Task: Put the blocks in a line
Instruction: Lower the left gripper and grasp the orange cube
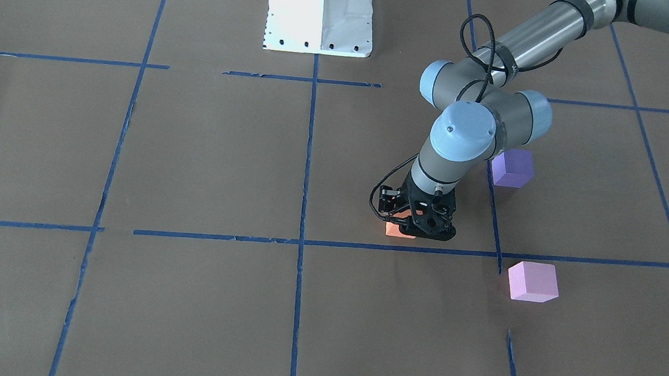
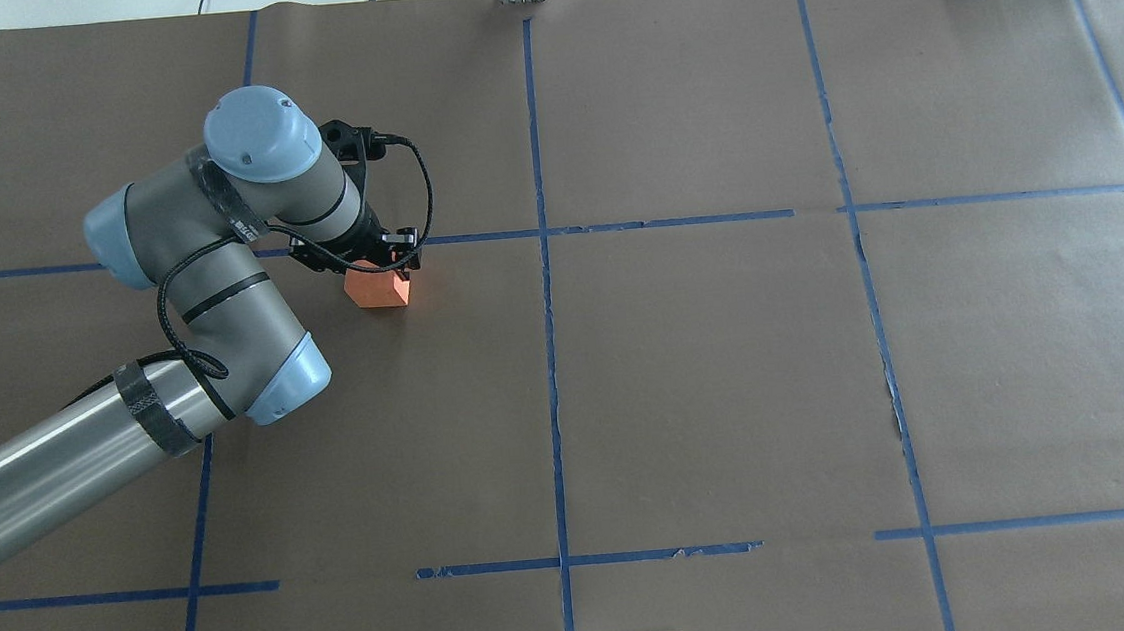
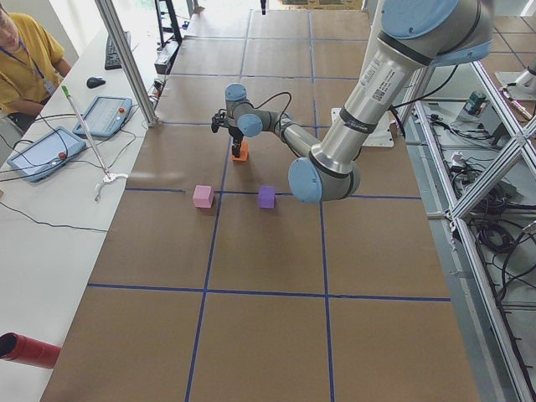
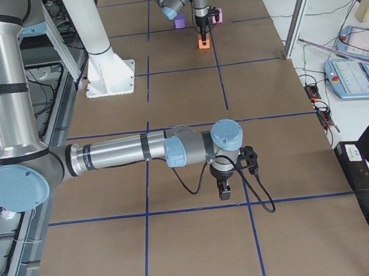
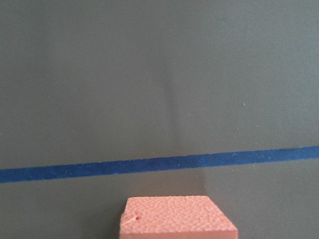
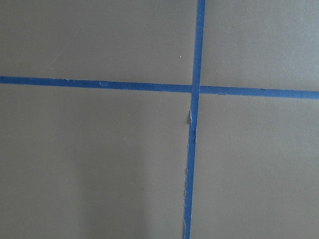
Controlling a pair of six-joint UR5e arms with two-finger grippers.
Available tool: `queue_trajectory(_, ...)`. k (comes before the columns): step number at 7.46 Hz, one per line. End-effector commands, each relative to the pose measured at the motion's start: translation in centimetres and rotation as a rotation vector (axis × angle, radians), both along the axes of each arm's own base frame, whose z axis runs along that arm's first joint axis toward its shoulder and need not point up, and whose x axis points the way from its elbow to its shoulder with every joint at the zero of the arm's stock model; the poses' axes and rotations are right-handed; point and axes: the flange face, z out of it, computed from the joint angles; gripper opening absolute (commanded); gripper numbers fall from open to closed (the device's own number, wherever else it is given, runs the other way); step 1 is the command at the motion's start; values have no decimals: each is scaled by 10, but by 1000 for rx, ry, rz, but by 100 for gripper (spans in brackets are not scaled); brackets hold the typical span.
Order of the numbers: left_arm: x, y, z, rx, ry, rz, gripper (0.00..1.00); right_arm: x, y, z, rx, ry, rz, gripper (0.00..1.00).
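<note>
My left gripper (image 1: 415,229) is low on the table, its jaws down around the orange block (image 1: 398,230), which peeks out beside it. From overhead the gripper (image 2: 374,268) sits on top of this block (image 2: 377,290). The left wrist view shows the block's top (image 5: 177,216) at the bottom edge, just short of a blue tape line. The dark purple block (image 1: 512,167) rests behind the arm's wrist. The pale pink block (image 1: 533,281) lies in front, past the tape line. Both are hidden by the arm in the overhead view. My right gripper (image 4: 224,189) hangs far off; I cannot tell its state.
Brown paper with a grid of blue tape lines (image 1: 307,167) covers the table. The robot's white base (image 1: 321,11) stands at the table's edge. A person and tablets (image 3: 42,151) are at a side bench. A red cylinder (image 3: 29,350) lies on that bench.
</note>
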Motion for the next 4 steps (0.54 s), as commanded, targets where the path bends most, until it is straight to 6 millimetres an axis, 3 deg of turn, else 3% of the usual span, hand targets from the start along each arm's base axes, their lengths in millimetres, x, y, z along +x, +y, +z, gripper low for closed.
queue_trajectory(1, -6, 5, -2, -5, -66, 46, 40, 0, 0, 0, -1, 0, 0, 100)
queue_trajectory(2, -20, 5, -13, -7, -86, 50, 38, 0, 0, 0, 0, 0, 0, 100)
queue_trajectory(3, -52, -4, -32, 11, -87, 31, 38, 0, 0, 0, 0, 0, 0, 100)
queue_trajectory(4, -89, -10, -38, 30, -69, -12, 39, 0, 0, 0, -1, 0, 0, 100)
